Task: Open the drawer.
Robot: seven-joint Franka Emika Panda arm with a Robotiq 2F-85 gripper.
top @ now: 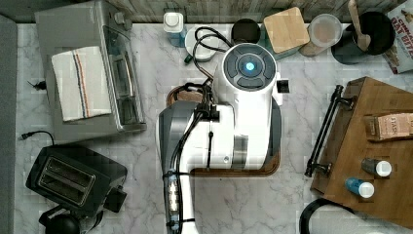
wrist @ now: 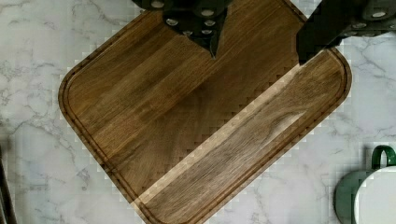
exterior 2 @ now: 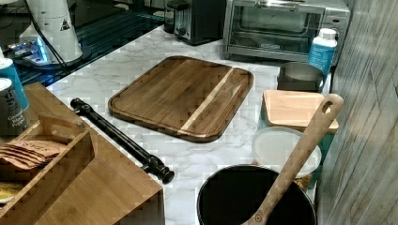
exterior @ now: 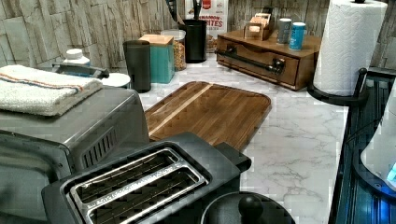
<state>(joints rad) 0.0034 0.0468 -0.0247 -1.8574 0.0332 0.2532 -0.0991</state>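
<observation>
Hand (wrist: 257, 53) over cutting board (wrist: 196, 126), fingers part open, holding nothing. Board mid-table (top: 243, 204), nothing on it. Drawer (exterior: 261, 58) well apart from hand, shut, in wooden cabinet (top: 384, 161) at table edge on top view's right; black bar handle (top: 324, 131) across brown front faces board. Bottles (top: 370, 178) on cabinet top.

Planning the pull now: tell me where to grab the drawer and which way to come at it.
Grip the long black bar handle across the front of the drawer, probably near its middle, between the two end mounts. The bar stands off the wood, leaving room behind it for a finger. Come from the cutting board side, facing the front. The gripper is open over that board.
</observation>
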